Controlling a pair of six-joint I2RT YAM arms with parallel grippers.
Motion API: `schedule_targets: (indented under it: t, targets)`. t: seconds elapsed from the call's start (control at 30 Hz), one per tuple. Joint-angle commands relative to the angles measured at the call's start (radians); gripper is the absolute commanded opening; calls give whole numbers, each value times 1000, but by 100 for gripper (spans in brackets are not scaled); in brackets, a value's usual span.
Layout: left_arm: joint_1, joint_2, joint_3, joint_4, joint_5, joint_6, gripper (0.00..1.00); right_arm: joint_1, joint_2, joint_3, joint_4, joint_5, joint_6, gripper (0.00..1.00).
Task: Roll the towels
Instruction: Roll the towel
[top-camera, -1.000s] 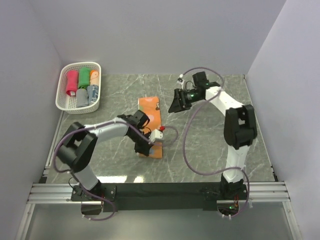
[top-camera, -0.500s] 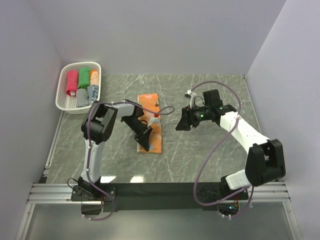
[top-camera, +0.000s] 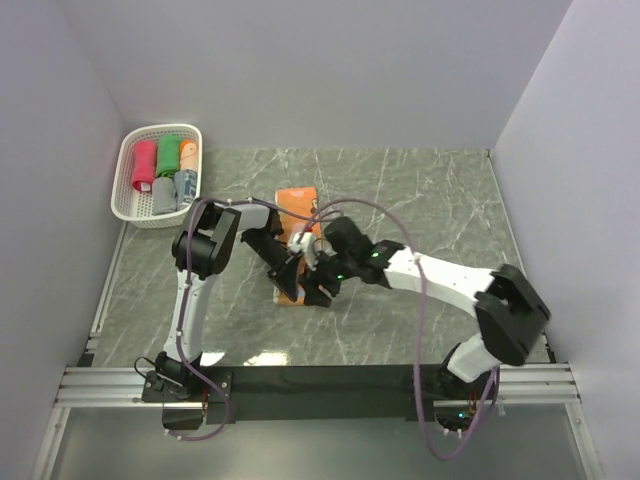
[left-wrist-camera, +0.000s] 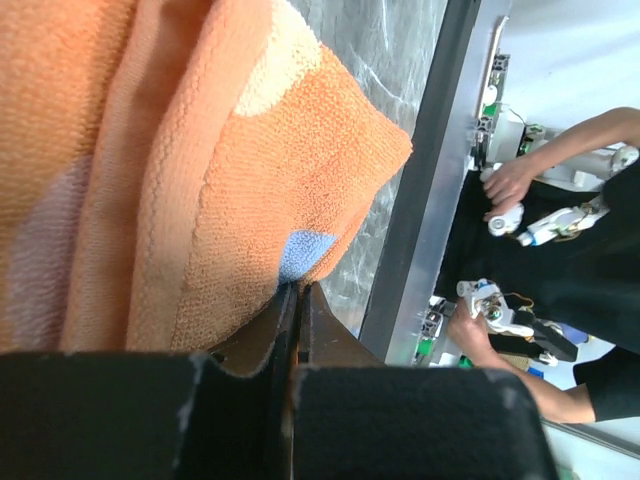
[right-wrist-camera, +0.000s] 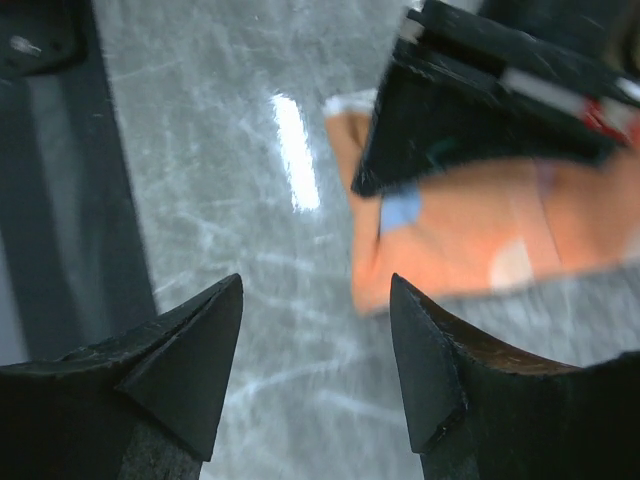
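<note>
— Marble table (top-camera: 430, 200), pale walls (top-camera: 300, 70) all round. Where's the towel?

— The orange towel (top-camera: 298, 204) lies mid-table, with its long side running away from me. My left gripper (top-camera: 291, 284) is at its near end. On the left wrist view the jaws are pressed together with the cloth's edge nipped at the tips, and a fold rides up over them.

— And the right?

— My right gripper (top-camera: 318, 290) sits just beside the left one, over that same near end. Its jaws are partly open with nothing in them. Between them I see bare table and the towel's near edge.

— How will it handle?

— Light, limp terry, I'd judge. It won't hold a shape, so a pinch at one corner will likely drag and skew it. I'd want both near corners held right at the hem. The first turn needs to be tight or the roll will sag open. It shouldn't slip much in the grip, but it may slide on the polished stone.

— Anything in the way?

— Mostly my own arms. Both grippers crowd the same end, close enough to clash. The basket (top-camera: 150, 217) sits at the far left corner, well apart, and holds rolls (top-camera: 166, 160) in pink, green, orange and grey.
</note>
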Motion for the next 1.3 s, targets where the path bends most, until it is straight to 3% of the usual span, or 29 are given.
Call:
schedule_targets:
  t: [0.0, 0.5, 0.6, 0.7, 0.73, 0.8, 1.07, 1.27]
  targets:
    - [8, 33, 12, 64, -85, 25, 2, 61, 115, 62, 101, 135, -63, 67]
    - [54, 25, -5, 79, -94, 5, 5, 136, 335, 69, 159, 252, -72, 60]
    - [59, 16, -8, 58, -79, 25, 6, 134, 368, 66, 161, 263, -82, 50]
    - [68, -4, -16, 41, -65, 38, 9, 136, 379, 69, 153, 250, -82, 26]
    - [72, -22, -17, 34, -54, 49, 13, 136, 379, 68, 147, 244, -82, 10]
    - [89, -47, -17, 21, -19, 51, 17, 133, 372, 76, 125, 215, -80, 0]
    - [180, -182, 52, 56, 47, -31, 30, 118, 307, 86, 32, 51, -118, 0]
    - [282, -274, 50, 136, 39, -89, 35, 66, 367, 181, -95, -88, -94, 0]
